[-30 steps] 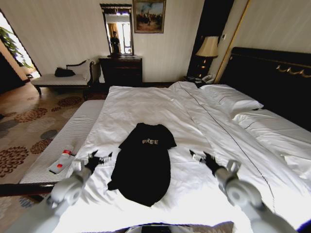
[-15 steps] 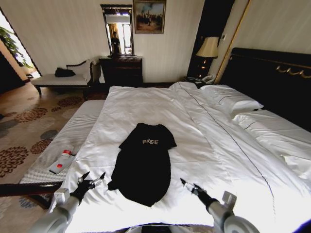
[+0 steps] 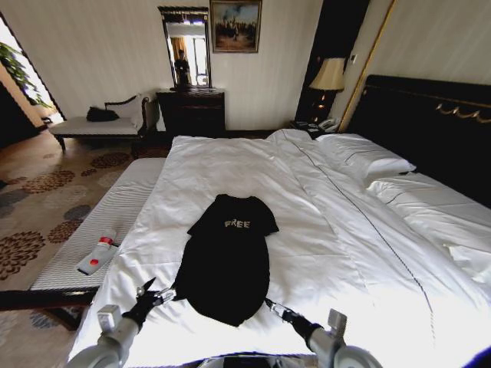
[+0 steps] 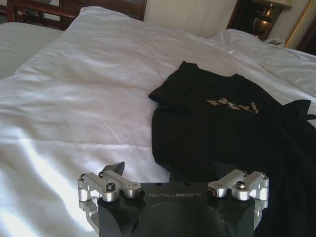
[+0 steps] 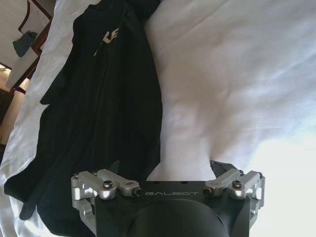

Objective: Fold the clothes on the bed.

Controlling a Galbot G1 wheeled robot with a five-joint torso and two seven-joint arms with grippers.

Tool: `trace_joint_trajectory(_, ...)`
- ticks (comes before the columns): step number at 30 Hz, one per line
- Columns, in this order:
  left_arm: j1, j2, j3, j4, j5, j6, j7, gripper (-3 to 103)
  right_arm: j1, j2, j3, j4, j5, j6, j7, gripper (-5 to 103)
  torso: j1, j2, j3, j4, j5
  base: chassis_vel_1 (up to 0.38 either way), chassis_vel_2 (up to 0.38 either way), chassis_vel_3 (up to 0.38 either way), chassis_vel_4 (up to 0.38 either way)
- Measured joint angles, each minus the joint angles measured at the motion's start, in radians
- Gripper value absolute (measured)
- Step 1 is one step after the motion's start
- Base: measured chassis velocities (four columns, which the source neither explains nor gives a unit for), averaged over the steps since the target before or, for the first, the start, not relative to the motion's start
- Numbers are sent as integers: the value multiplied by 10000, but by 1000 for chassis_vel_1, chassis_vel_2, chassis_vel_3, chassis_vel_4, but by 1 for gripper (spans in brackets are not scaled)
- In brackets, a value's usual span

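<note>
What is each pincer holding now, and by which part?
Nothing is held. The left pincer and right pincer are open at the bottom hem corners of the black T-shirt, not closed on the cloth.

black t-shirt [image 3: 227, 264] with white lettering, white duvet [image 3: 322, 230], striped bench [image 3: 100, 222].
</note>
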Motion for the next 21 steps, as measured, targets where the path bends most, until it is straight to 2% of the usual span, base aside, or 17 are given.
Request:
trace_joint_trajectory(4, -76, 36, 44, 51, -210, 64, -116, 100, 252, 64, -56, -135, 373, -18, 119, 97, 0, 0, 0, 2, 1, 0, 0, 0, 0)
trace_joint_trajectory(8, -38, 93, -17, 31, -300, 106, -147, 100, 512, 273, -285, -266, 593, -69, 240, 78, 0, 0, 0, 2, 1, 0, 0, 0, 0)
trace_joint_trajectory(14, -16, 77, -87, -25, -382, 130, -208, 100, 745, 414, -558, -563, 517, -80, 294, 73, 0, 0, 0, 2, 0, 0, 0, 0, 0)
trace_joint_trajectory(17, 21, 37, -164, -37, -420, 131, -222, 100, 782, 438, -604, -665, 529, -71, 328, 60, 1, 0, 0, 1, 0, 0, 0, 0, 0)
trace_joint_trajectory(18, 21, 37, -164, -37, -420, 131, -222, 100, 782, 438, -604, -665, 529, -71, 328, 60, 1, 0, 0, 1, 0, 0, 0, 0, 0)
trace_joint_trajectory(21, 23, -49, -178, -2, -441, 131, -223, 100, 781, 448, -587, -687, 605, -3, 325, 48, 0, 0, 0, 1, 0, 0, 0, 0, 0)
